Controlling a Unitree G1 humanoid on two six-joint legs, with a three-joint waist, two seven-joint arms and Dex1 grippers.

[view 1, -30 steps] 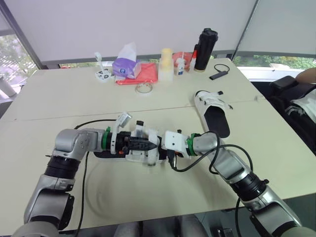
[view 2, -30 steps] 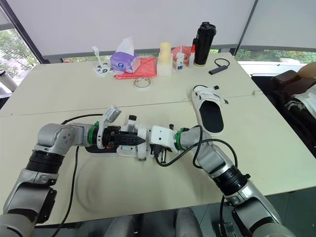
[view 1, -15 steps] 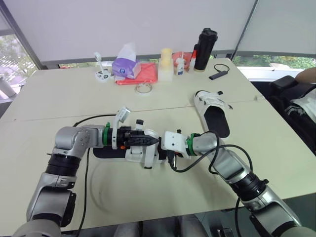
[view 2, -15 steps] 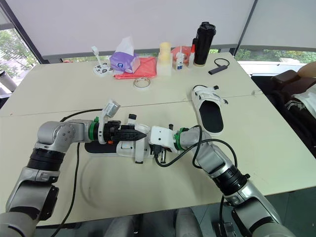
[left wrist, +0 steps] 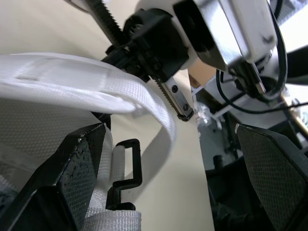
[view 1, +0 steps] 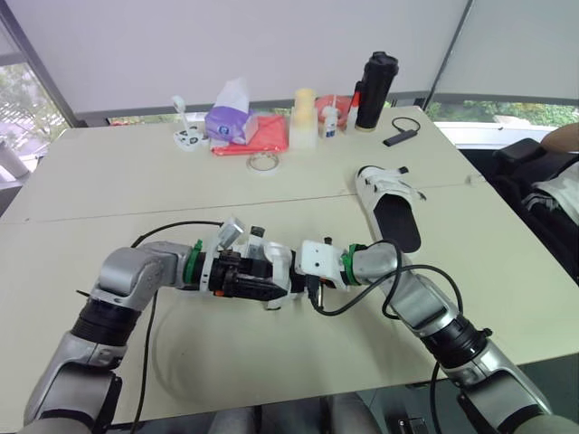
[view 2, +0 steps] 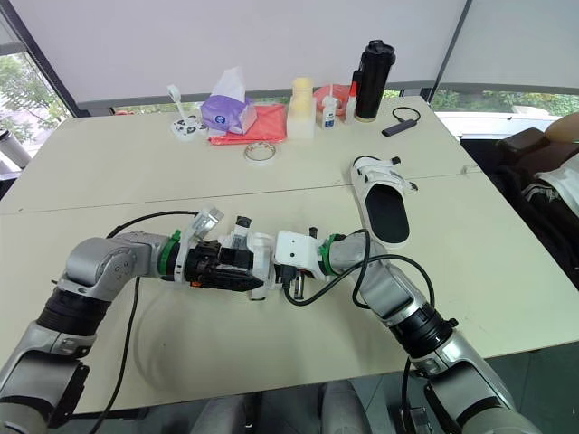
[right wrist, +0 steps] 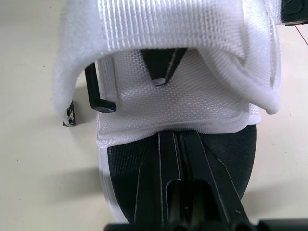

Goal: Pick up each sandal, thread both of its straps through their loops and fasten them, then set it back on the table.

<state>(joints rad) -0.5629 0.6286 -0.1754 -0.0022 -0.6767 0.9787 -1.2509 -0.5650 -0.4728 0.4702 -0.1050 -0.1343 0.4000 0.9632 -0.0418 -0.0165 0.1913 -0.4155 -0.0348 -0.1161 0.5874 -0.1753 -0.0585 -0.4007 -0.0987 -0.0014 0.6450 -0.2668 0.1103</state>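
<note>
Left tool (view 1: 267,291) now lower, fingers (left wrist: 72,178) apart, perhaps astride sandal strap (left wrist: 72,82).

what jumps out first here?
Both hands meet mid-table on one sandal: the left hand is open around its loose white strap and black loop, and the right hand is shut over the insole. A second sandal lies apart to the right, and a black bottle stands at the far edge.

Bare table (view 1: 118,172) rings the near sandal (right wrist: 192,110) — second sandal (view 1: 389,210) lies well apart.
</note>
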